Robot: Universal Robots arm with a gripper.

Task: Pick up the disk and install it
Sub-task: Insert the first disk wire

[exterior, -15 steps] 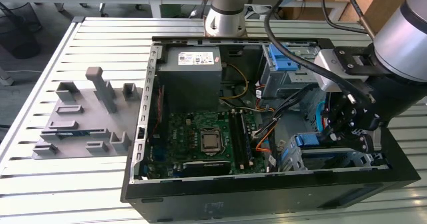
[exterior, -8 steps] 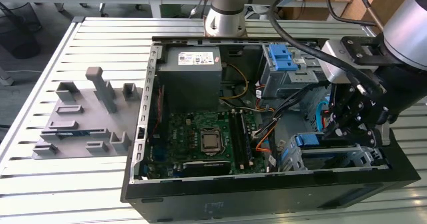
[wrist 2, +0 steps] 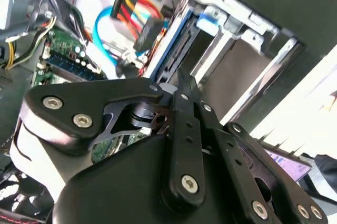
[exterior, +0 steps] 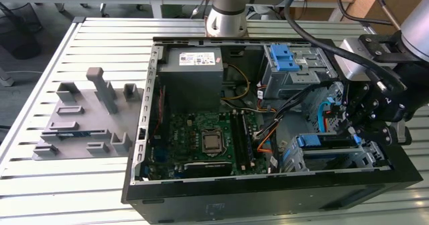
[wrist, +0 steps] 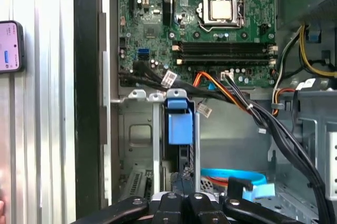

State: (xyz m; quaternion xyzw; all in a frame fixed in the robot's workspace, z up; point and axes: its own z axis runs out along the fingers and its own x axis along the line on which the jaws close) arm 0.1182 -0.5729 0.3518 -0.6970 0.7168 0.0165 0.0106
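I see the flat silver disk with blue rails [wrist: 179, 129] standing on edge in its grey metal bay [wrist: 138, 134], directly below my black gripper [wrist: 181, 195], whose fingers are drawn nearly together at its end.

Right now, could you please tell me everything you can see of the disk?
The disk stands on edge in a slot of the grey metal drive cage, inside the open computer case beside the motherboard. Mostly its blue plastic rail and tab show; its flat faces are hidden. The gripper is close at its end; any grip is unclear.
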